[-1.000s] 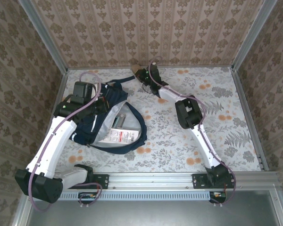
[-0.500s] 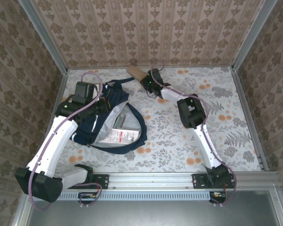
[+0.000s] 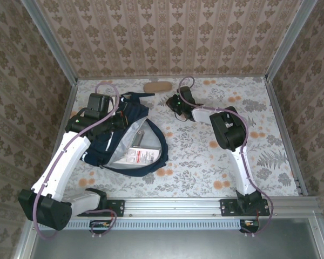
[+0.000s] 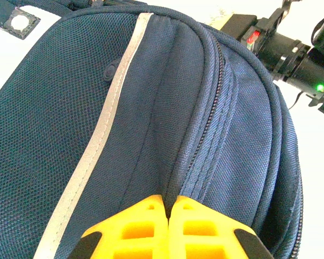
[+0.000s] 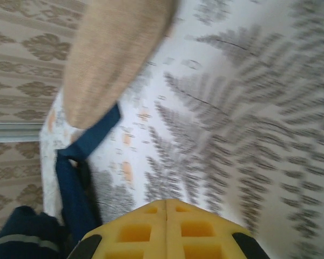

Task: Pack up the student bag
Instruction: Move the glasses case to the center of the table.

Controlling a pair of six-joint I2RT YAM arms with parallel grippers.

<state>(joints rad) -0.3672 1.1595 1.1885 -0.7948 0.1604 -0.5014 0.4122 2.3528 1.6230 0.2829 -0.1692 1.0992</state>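
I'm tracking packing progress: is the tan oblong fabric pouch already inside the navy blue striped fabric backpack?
No, the tan oblong fabric pouch lies on the floral tabletop at its far edge, outside the navy backpack.

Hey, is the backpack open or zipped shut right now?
Open. From above, the bag gapes, showing pale lining and a white packet inside.

A tan oblong pouch (image 3: pixel 157 86) lies on the flower-patterned table (image 3: pixel 205 162), close to the back wall (image 3: pixel 173 38) with its brown patterned wallpaper.
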